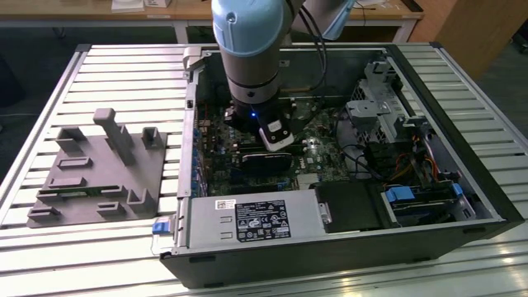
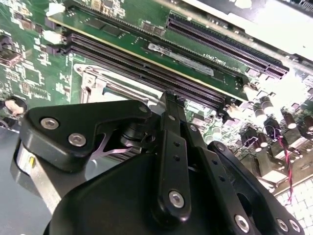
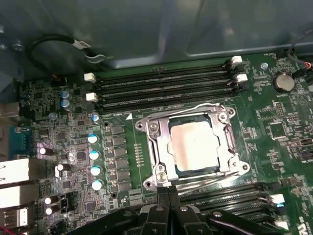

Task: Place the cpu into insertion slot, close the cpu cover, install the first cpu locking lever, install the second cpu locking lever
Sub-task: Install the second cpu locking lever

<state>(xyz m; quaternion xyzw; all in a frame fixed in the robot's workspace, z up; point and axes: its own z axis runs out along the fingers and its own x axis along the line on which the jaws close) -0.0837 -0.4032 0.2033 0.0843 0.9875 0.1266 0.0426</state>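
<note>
The cpu [image 3: 194, 145] sits in its slot, cover [image 3: 193, 142] down. The claw [image 3: 168, 196], pinched shut and empty, works lever 1.

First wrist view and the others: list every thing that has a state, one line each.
cpu: seated in the insertion slot, face up.
cpu cover: closed, lying flat around the cpu.
gripper: fingers shut together, tips at the cover's edge, holding nothing.
memory slots: one holds a green memory module, the others empty, latches at their ends.
computer case: lying on its side, open on top.
</note>
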